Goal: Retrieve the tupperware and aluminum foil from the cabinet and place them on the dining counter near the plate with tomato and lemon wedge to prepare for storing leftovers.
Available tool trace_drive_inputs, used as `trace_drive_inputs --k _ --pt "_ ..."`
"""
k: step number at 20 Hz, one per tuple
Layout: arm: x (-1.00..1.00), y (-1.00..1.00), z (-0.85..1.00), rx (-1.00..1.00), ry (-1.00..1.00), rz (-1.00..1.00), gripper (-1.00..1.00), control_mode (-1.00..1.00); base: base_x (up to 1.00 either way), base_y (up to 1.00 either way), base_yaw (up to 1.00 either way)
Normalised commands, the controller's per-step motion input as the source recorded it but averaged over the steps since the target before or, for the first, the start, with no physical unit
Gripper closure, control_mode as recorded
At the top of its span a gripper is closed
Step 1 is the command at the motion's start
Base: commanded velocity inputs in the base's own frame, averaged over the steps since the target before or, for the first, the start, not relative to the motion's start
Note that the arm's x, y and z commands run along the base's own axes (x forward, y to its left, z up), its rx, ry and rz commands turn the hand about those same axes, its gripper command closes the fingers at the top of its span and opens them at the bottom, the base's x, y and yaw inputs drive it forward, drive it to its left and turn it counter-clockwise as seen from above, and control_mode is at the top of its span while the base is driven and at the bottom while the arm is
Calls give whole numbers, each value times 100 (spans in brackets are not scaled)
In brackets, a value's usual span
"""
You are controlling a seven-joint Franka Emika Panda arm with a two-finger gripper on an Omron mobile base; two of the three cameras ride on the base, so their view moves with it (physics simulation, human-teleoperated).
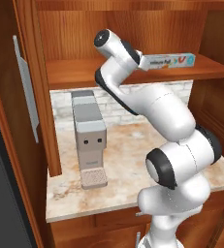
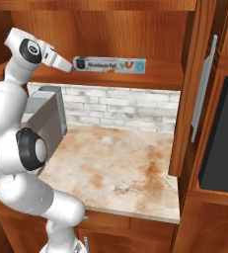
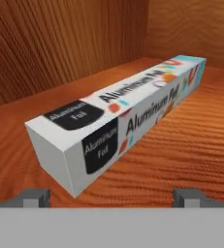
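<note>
The aluminum foil (image 3: 125, 118) is a long white and blue-grey box with dark label patches, lying flat on the cabinet's wooden shelf (image 3: 191, 145). My gripper (image 3: 112, 197) is open at the box's near end, and its fingertips (image 3: 33, 197) stand wide on either side, just short of it. From the base, the aluminum foil (image 1: 169, 61) (image 2: 110, 64) sits on the upper shelf (image 1: 84, 72) with my gripper (image 1: 141, 61) (image 2: 68, 66) at its end. The tupperware, plate, tomato and lemon wedge are out of view.
A tall grey coffee machine (image 1: 88, 135) (image 2: 44, 116) stands on the beige marble-look countertop (image 1: 123, 160) below the shelf. The cabinet door with its long grey handle (image 1: 26, 87) (image 2: 204, 89) stands open. A dark appliance (image 2: 224, 138) sits at the far right.
</note>
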Motion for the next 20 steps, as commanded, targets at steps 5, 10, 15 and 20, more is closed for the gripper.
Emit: trace_drive_inputs --k 5,10,15,20 --pt "45 8 -5 1 0 -7 -100 -100 0 0 0" --pt "43 27 -15 0 0 -11 -100 -100 0 0 0" --pt "45 2 -5 -2 0 -17 -100 -100 0 0 0" --pt "44 21 0 -9 -1 -17 -100 -100 0 0 0"
